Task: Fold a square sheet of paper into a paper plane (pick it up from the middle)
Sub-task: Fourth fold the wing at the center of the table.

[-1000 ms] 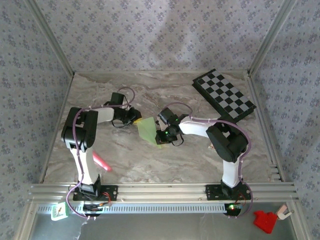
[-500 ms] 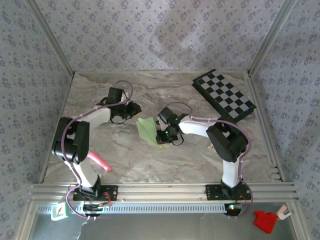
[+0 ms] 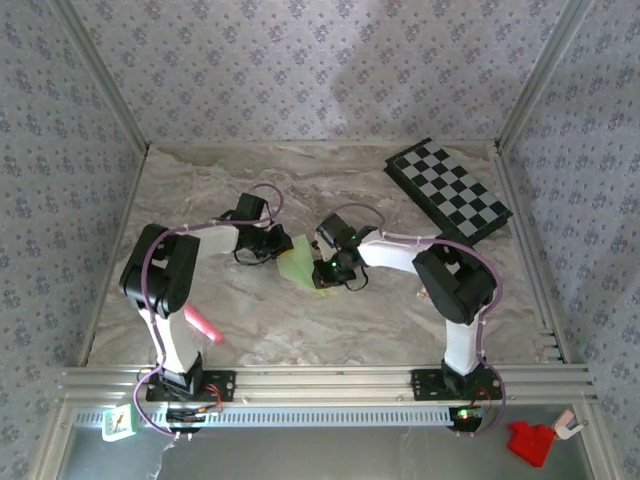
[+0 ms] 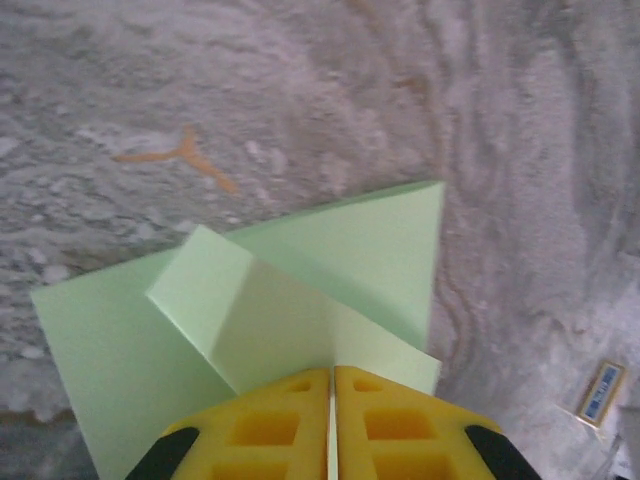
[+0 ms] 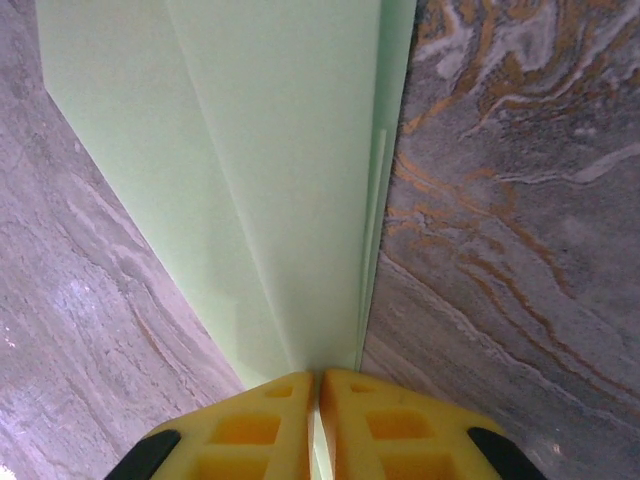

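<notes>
Item 1: paper plane, left of chequered board; I hold it with left gripper and right gripper slightly open, steadying folds.

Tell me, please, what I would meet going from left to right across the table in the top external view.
pink marker → left gripper → partly folded pale green paper → right gripper → chequered board

left arm, right arm: white links, black joints, purple cables; yellow tool fingers.
</notes>
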You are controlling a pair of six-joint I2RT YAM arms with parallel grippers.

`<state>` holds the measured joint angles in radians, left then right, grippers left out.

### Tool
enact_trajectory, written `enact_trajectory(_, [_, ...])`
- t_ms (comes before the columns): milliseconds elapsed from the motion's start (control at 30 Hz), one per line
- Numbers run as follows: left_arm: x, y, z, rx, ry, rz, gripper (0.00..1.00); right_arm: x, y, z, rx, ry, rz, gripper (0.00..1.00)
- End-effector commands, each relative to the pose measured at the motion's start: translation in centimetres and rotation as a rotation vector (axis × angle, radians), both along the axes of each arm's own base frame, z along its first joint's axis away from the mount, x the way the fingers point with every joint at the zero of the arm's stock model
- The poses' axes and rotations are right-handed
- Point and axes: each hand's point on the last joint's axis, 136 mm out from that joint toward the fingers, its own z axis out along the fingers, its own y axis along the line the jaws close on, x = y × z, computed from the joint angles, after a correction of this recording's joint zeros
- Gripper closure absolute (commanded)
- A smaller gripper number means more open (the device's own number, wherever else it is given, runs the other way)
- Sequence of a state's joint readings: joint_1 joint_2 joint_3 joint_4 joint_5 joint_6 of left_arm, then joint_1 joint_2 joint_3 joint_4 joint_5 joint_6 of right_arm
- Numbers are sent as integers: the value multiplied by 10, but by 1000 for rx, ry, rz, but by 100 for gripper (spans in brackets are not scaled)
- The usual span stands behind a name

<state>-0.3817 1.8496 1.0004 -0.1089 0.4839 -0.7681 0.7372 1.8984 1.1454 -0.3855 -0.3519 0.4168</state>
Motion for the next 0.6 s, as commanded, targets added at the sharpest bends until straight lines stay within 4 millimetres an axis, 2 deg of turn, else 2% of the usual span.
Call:
enact_trajectory(0, [1, 6, -11, 48, 19, 8, 91, -8, -22, -15, -91, 53, -16, 85])
enact_trajectory(100, [-2, 12, -20, 87, 35, 15, 92, 3, -9, 6, -8, 16, -27, 85])
enact_trajectory(233, [-6, 20, -27, 135, 63, 22, 93, 21, 12, 51, 139, -57, -62, 84])
enact_trajectory(300, [-8, 21, -29, 142, 74, 22, 93, 28, 21, 62, 188, -77, -81, 84])
enact_trajectory(400, [-9, 21, -33, 145, 87, 24, 94, 32, 26, 55, 193, -62, -107, 85])
enact_trajectory(433, [-10, 22, -34, 148, 93, 25, 93, 41, 32, 58, 202, -72, -118, 86])
enact_trajectory(567, [-11, 21, -34, 151, 99, 22, 93, 53, 46, 48, 212, -46, -131, 91])
